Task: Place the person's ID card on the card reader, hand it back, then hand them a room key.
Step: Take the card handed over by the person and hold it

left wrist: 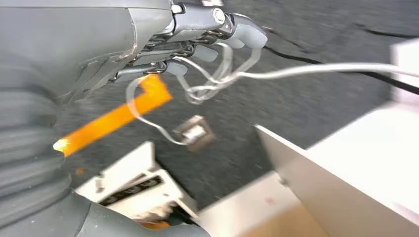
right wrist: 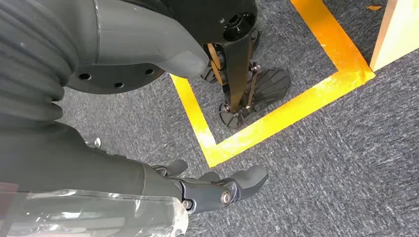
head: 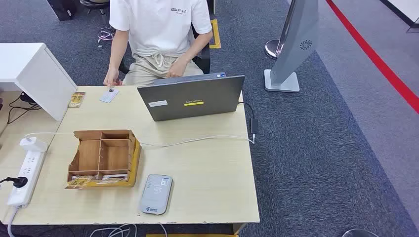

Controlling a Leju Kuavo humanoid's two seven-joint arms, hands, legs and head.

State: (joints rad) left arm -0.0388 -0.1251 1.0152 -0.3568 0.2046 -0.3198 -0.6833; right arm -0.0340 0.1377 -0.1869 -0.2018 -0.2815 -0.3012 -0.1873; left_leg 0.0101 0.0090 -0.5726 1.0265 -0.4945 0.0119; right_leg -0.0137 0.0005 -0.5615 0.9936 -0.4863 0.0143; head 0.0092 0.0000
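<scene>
Far left of the desk: white power strip (head: 24, 170) with a plug in it, lying at the edge. Beside it the wooden compartment box (head: 103, 158), cards lying along its near edge; these look like the room keys, though too small to be sure. Just beside the box on its right, the grey card reader (head: 155, 193), nothing on it.

At the far edge, the ID card (head: 108, 95) lies flat on the desk, the person's hand (head: 111, 78) close by it. Right of the card, a grey laptop (head: 191, 97), lid toward the robot.

Left hand (left wrist: 197, 37): low by the floor cables, fingers loosely extended, holding nothing. Right hand (right wrist: 217, 186): hanging over carpet and yellow floor tape (right wrist: 276, 118), fingers slightly curled, apart, nothing in them.

Judgement: first step not begun. Next move calls for a long reach across the desk, past the box, to the card. Flat card on flat wood will need an edge pinch or a slide, then carrying back to the reader.
</scene>
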